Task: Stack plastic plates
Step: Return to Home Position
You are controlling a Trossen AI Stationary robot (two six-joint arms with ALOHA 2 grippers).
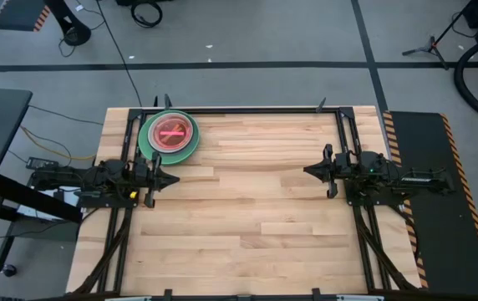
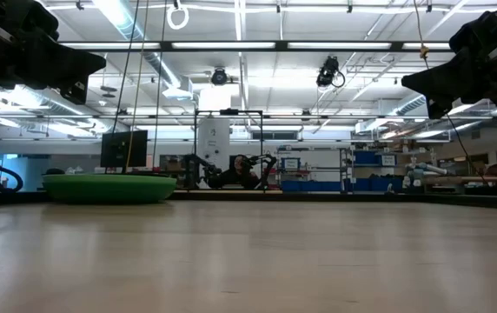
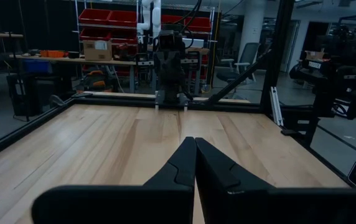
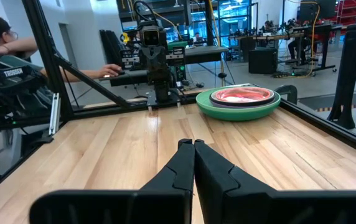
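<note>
A stack of plastic plates (image 1: 170, 135) rests on the wooden table near its far left corner: green plates below, a dark one inside, a red one on top. The right wrist view shows the stack (image 4: 238, 100) with its broad green rim. The low view shows its green side (image 2: 109, 188). My left gripper (image 1: 175, 178) is shut and level at the table's left side, just nearer than the stack. My right gripper (image 1: 307, 170) is shut and level at the right side, far from the stack. Neither holds anything.
The bare wooden tabletop (image 1: 256, 209) stretches between the two arms. A black metal frame (image 1: 247, 109) borders the table. A person (image 4: 4, 43) sits beyond the table's edge behind the left arm.
</note>
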